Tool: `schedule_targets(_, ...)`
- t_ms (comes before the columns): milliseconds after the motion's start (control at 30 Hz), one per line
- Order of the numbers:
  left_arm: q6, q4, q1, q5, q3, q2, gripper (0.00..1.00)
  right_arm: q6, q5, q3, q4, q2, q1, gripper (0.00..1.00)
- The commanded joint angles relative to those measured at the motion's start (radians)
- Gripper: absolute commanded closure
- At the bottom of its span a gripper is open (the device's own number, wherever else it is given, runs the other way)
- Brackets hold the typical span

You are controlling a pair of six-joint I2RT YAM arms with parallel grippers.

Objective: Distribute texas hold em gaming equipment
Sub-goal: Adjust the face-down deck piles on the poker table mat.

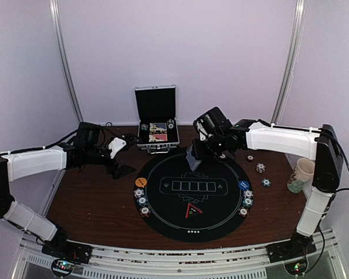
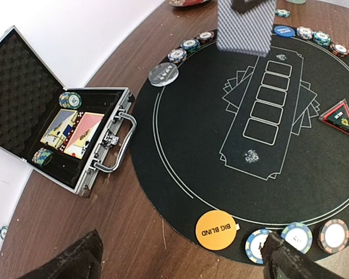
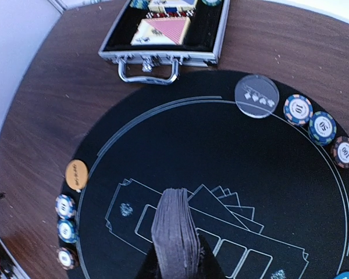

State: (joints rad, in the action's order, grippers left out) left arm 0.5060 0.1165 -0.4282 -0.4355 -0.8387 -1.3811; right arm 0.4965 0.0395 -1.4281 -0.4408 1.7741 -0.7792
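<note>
Right gripper [image 3: 179,263]: clamped on a deck of cards [image 3: 174,224], grey-backed, held on edge above the black mat [image 1: 168,218].
- Directly under the deck: the mat's printed row of card boxes.
- Ahead of this gripper, off the mat: silver case [image 3: 163,57], lid up, handle toward the mat, two card packs inside.
- Ahead and to the right in its wrist view: a clear disc [image 3: 256,96], then three rim chips [image 3: 321,128] in a curve along the mat's edge.
- To the left in that view: orange disc [image 3: 76,174] at the mat's rim, with three more chips in line behind it.

Left gripper [image 1: 127,155]: jaws wide apart, nothing between them, hanging over the bare tabletop [image 2: 157,232] just outside the mat.
- Just ahead of it, between the fingers' line: the orange disc, lettered BIG BLIND.
- Three near chips [image 2: 334,234] sit on the rim beside its right-hand finger [image 2: 294,261] in the wrist view.
- Far across the mat from it: blue disc [image 2: 283,31] and a red triangular marker [image 2: 340,118].
</note>
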Motion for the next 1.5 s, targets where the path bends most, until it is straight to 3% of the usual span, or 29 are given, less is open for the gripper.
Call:
schedule_targets(0,-0.041,-0.078,0.003,-0.020,0.033,0.022,0.02,-0.142,-0.072,-0.064,-0.229,0.095,-0.006,1.00)
schedule_targets(433,-0.047,-0.107,0.004,-0.029,0.053,0.015,0.02,-0.158,-0.096,0.031,-0.156,0.157,-0.007,1.00)
schedule_targets(733,-0.045,-0.113,0.003,-0.025,0.058,0.020,0.02,-0.155,-0.087,0.048,-0.147,0.166,-0.006,0.81)
schedule_targets(1067,-0.041,-0.117,0.003,-0.022,0.059,0.016,0.02,-0.153,-0.074,0.045,-0.150,0.163,-0.008,0.77)
schedule_targets(1233,-0.041,-0.116,0.004,-0.023,0.059,0.016,0.02,-0.151,-0.065,0.028,-0.156,0.169,-0.009,0.80)
schedule_targets(1367,-0.029,-0.116,0.004,-0.034,0.062,0.015,0.02,-0.135,-0.045,0.022,-0.150,0.158,-0.010,1.00)
schedule_targets(1467,-0.023,-0.117,0.002,-0.054,0.060,0.016,0.02,-0.105,-0.029,0.030,-0.122,0.122,-0.010,1.00)
